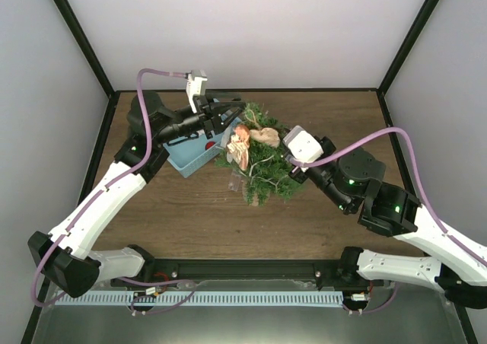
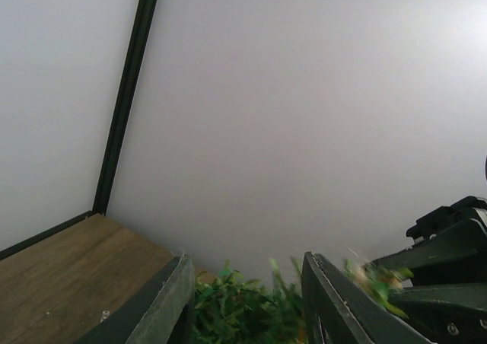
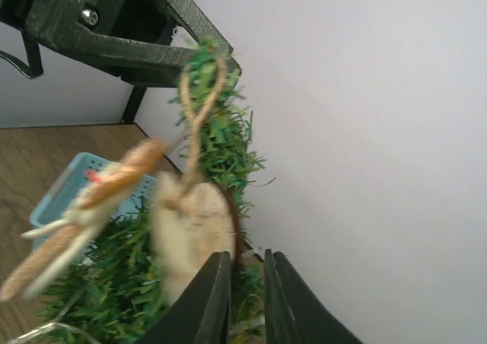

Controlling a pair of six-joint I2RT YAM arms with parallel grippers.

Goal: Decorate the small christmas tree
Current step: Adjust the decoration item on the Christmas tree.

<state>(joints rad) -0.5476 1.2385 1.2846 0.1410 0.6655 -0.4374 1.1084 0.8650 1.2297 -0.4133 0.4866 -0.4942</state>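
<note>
The small christmas tree stands mid-table, leaning toward the left arm. My left gripper is part open around its top, and green needles fill the space between the jaws of that gripper. A pale wooden-slice ornament hangs by a twine loop from the tree's tip; from above the ornament shows near the top. My right gripper sits just right of the slice, jaws a narrow gap apart with nothing between them. An orange-and-white ornament hangs to the left.
A light-blue basket sits left of the tree, under the left arm, and also shows in the right wrist view as the basket. A thin pale wire trails from the tree's lower branches. Grey walls enclose the wooden table.
</note>
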